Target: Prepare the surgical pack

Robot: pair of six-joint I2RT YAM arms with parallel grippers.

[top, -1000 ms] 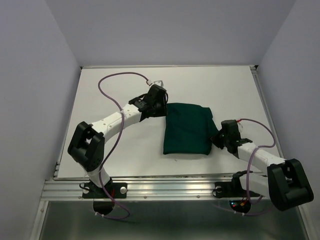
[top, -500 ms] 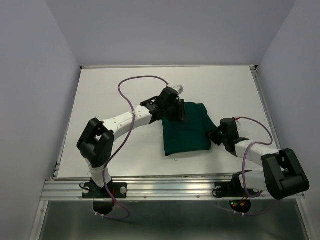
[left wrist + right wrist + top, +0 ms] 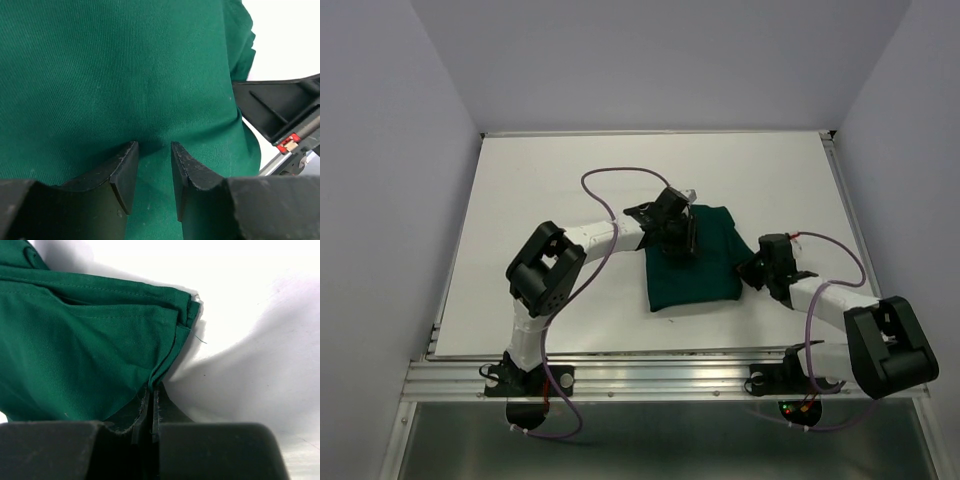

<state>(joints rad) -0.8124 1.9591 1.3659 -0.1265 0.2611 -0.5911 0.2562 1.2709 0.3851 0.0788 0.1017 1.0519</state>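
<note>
The surgical pack shows only as a folded dark green drape (image 3: 705, 275) lying on the white table (image 3: 560, 170); whatever is inside it is hidden. My left gripper (image 3: 682, 240) stands over the drape's far part. Its fingertips (image 3: 129, 152) rest on the green cloth (image 3: 125, 75), and the jaws are apart with only flat cloth showing between them. My right gripper (image 3: 752, 272) is at the drape's right edge. In the right wrist view it (image 3: 151, 390) is shut on a pinched fold of the drape's hem (image 3: 167, 365).
The table's metal rail (image 3: 650, 375) runs along the near edge. Purple walls close in on both sides. In the left wrist view, the black body of the right arm (image 3: 280, 110) sits close beside the drape's right edge.
My left gripper has swung right from the drape's far left corner onto its top. The drape's right side has drawn in slightly with the right gripper.
</note>
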